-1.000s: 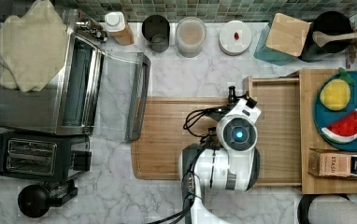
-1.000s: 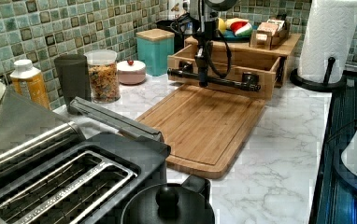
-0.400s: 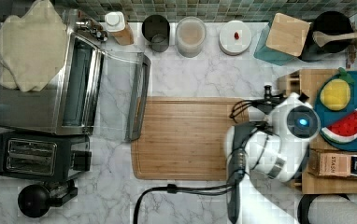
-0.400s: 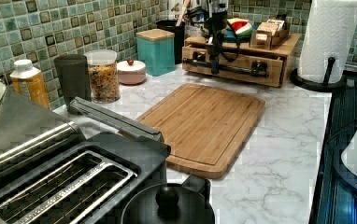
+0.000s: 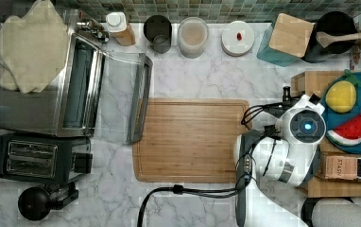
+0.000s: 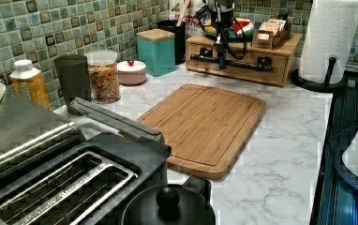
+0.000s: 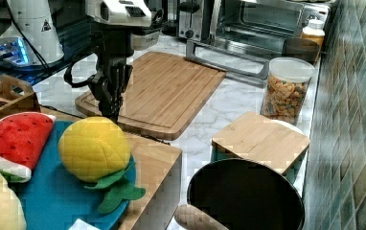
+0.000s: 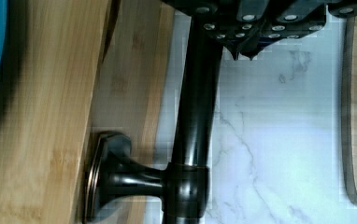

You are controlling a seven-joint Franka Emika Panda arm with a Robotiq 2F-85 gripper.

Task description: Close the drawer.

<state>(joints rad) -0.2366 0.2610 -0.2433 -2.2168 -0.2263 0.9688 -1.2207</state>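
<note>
A: Top view first. The wooden box unit point(image 5: 311, 187) sits at the right edge of the frame, with the arm's wrist over its front, and the bamboo cutting board point(image 5: 190, 139) fills the centre. No tray sticks out over the marble, so I judge the drawer is in, or very nearly.

B: Left view agrees. Upper middle of the frame, the drawer point(image 6: 238, 70) front looks flush with the box, and the gripper point(image 6: 221, 47) hangs at its dark bar handle point(image 6: 242, 64).

A: Right view, upper left — the gripper point(image 7: 110, 98) points down just ahead of the box's corner, next to the blue plate point(image 7: 51, 191) holding the toy lemon point(image 7: 95, 148).

B: Wrist view: the handle point(image 8: 195, 121) runs right under the fingertips point(image 8: 242, 44), which look drawn narrow and beside the bar, not around it — though I can't be certain.

A: What could go wrong?

B: Pushing further against a seated drawer could shove the whole box back and shake the toy fruit. And lifting off carelessly, a finger could hook the bar — dragging the drawer open again.
</note>
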